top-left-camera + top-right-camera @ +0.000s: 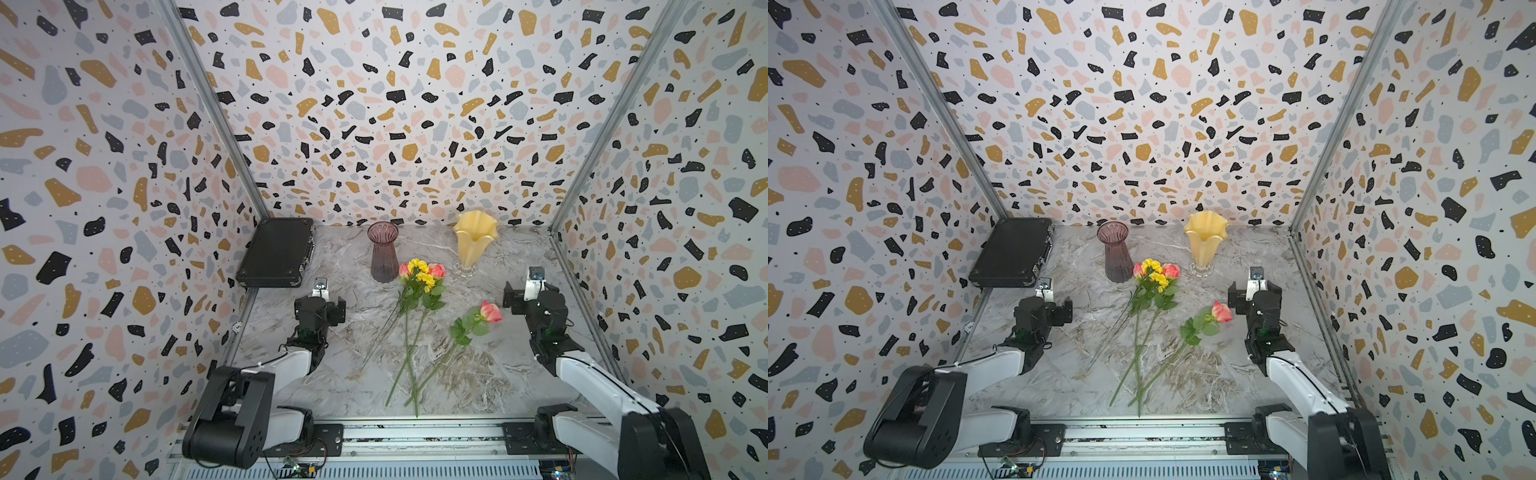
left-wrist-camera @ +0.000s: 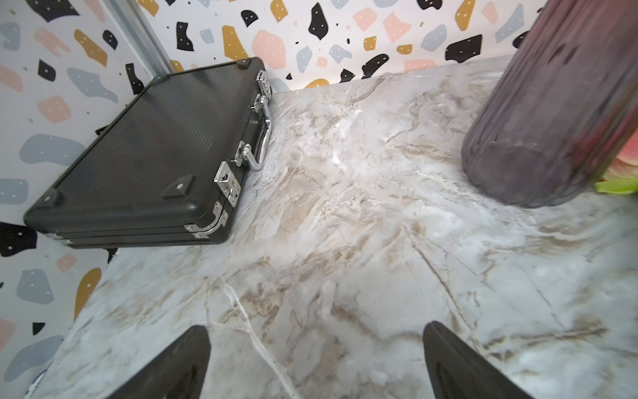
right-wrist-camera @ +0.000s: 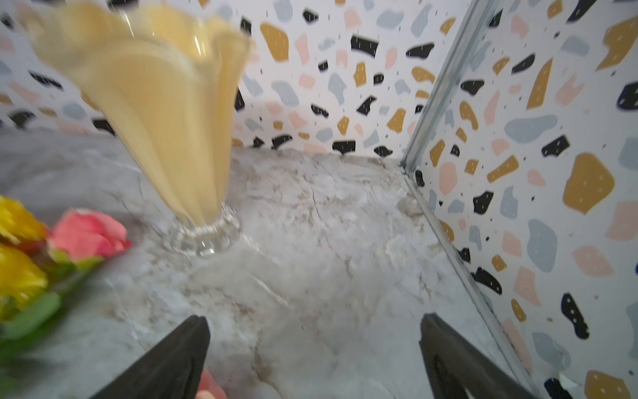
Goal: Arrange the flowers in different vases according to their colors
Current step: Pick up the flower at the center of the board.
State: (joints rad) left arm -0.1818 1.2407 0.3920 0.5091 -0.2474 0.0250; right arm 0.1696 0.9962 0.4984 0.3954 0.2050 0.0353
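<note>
Plainly nothing's sorted: five green-stemmed pink and yellow flowers [image 1: 424,277] lie on the marble worktop [image 1: 498,374], ribbed purple glass vase [image 1: 383,253] and ruffled cream vase [image 1: 473,245] both empty, my left gripper [image 2: 316,328] and right gripper [image 3: 314,319] gaping wide, holding nothing.

Lab test booth: terrazzo-print walls [image 1: 104,166], aluminium frame [image 1: 208,108], marble-print tabletop [image 1: 478,374].

You've got five flowers [image 1: 417,316] lying flat mid-table, yellow and pink heads bunched just before the upright purple vase [image 1: 382,253] and yellow vase [image 1: 473,243], one pink rose [image 1: 491,311] apart.
</note>
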